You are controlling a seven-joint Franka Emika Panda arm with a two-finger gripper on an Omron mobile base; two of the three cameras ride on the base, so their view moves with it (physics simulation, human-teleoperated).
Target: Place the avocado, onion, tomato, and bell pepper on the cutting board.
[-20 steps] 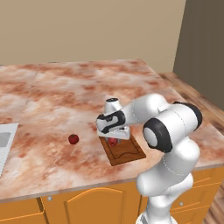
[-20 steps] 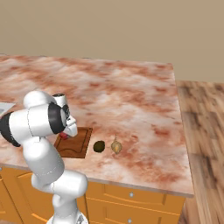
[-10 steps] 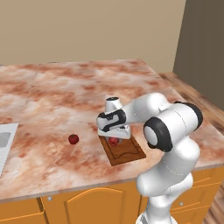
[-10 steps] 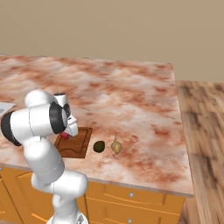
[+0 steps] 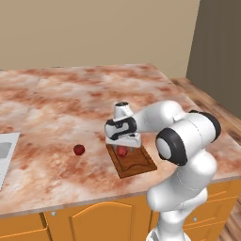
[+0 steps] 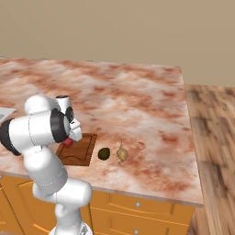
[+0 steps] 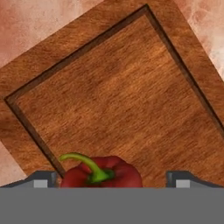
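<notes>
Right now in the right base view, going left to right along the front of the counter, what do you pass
cutting board → avocado → onion. The board lies partly behind the arm; the avocado and onion sit on the bare counter just past the board's right edge, close side by side.

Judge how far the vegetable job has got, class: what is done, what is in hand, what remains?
Done: the red bell pepper with green stem lies free on the dark-brown wooden cutting board. In hand: nothing; the hand's fingertips are open, over the board. Left: the small red tomato, the dark olive avocado and the tan onion lie on the marble counter.
</notes>
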